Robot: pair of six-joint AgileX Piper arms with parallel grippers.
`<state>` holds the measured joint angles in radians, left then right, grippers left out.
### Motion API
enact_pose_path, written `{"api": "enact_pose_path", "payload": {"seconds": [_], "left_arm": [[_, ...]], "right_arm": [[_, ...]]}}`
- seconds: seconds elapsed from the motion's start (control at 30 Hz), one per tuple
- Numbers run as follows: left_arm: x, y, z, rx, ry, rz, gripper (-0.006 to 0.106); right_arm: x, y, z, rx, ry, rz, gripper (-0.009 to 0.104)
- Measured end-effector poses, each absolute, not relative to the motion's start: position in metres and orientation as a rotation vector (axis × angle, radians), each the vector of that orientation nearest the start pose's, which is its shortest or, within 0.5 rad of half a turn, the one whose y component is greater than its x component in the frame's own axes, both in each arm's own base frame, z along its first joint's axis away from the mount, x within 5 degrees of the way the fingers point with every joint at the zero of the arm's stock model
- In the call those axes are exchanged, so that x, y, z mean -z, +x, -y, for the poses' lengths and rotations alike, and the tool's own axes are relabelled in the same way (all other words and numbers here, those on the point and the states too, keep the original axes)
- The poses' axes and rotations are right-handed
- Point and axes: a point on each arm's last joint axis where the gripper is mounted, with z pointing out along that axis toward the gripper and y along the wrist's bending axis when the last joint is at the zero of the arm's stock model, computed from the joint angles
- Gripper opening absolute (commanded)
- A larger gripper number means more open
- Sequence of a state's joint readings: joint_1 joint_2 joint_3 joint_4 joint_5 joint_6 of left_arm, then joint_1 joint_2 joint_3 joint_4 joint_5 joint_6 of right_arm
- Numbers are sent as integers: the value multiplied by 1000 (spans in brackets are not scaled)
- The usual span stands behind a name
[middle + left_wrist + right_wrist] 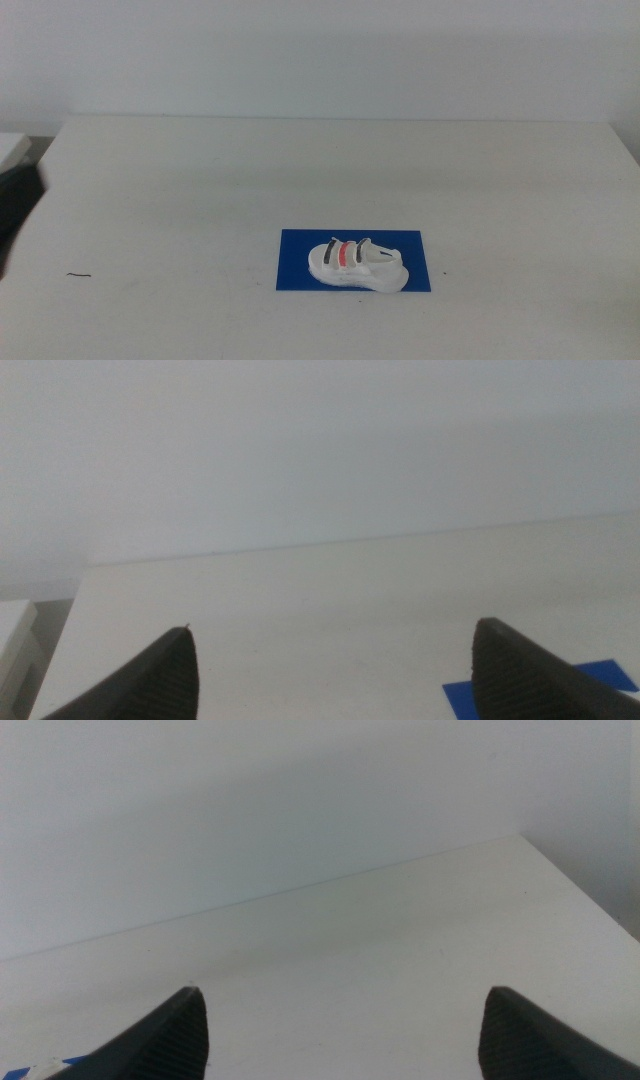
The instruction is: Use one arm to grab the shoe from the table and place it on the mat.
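Your white shoe (357, 265) with black and red straps, upright on the blue mat (300, 252), left gripper (330, 660) spread wide, right gripper (340, 1025) likewise, white table (200, 180).

No readable text anywhere.
Nothing legible on the shoe (356, 265), the mat (300, 250) or the desk (200, 180): no labels, brands, numbers, signs.

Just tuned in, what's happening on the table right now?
Nothing is being handled. The shoe sits upright on the blue mat on the table, with no gripper touching it. The left gripper is open and holds nothing; part of that arm shows at the middle view's left edge. The right gripper is also open and holds nothing.
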<state>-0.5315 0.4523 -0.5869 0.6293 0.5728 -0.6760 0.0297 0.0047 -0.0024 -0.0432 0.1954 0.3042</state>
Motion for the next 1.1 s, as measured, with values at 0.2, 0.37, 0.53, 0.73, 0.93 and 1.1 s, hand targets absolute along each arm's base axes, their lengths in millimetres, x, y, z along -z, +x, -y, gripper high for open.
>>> {"api": "enact_pose_path", "payload": {"seconds": [0.2,0.37,0.53,0.73,0.93,1.1], "left_arm": [[-309,54,1,225,148,-1678,94],[-272,44,9,221,317,-1628,94],[-238,47,11,180,207,-1602,94],[-198,56,3,97,-16,-1678,94],[-195,56,-1,54,-119,-1680,94],[-195,56,-3,-19,-76,-1682,94]], "right_arm": [[-196,56,-1,-212,201,-1673,79],[-196,56,-1,-212,201,-1673,79],[-196,56,-1,-212,201,-1673,79],[-196,56,-1,-212,201,-1673,79],[-196,56,-1,-212,201,-1673,79],[-196,56,-1,-212,201,-1673,79]]}}
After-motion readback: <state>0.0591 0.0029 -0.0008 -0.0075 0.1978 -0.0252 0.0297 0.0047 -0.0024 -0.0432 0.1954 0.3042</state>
